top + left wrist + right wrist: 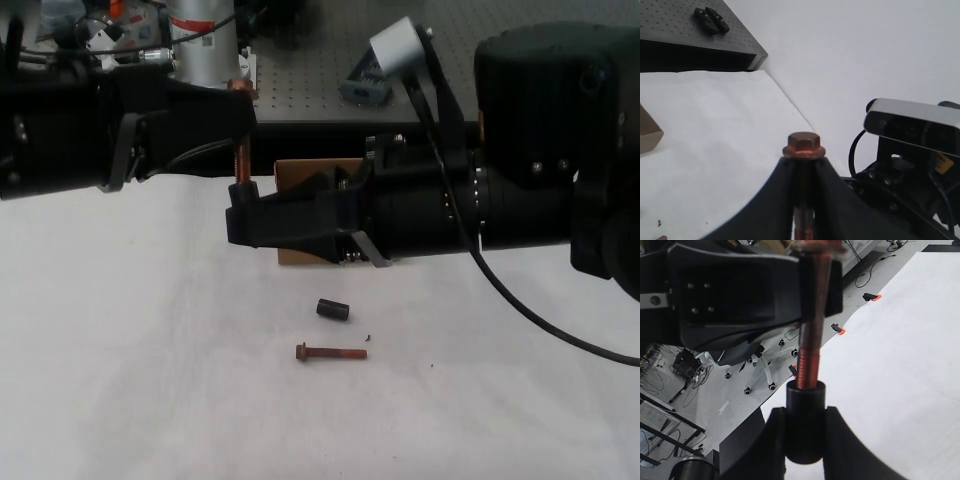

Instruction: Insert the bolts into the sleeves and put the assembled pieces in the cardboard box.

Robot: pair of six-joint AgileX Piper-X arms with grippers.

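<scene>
My left gripper [238,120] is shut on a copper bolt [241,155] and holds it upright, head up; the hex head [804,145] sticks out above its fingertips [804,167]. Directly below, my right gripper [240,208] is shut on a black sleeve [805,412]. The bolt's threaded end [807,365] enters the top of that sleeve. The cardboard box [296,176] stands beneath my right gripper, partly hidden by it. A loose black sleeve [333,310] and a loose copper bolt [331,352] lie on the white cloth in front.
White cloth [150,350] covers the bench. A dark perforated board [300,80] at the back carries a metal cylinder [205,40] and small tools. The box's corner [649,136] and the right arm's camera [912,120] show in the left wrist view.
</scene>
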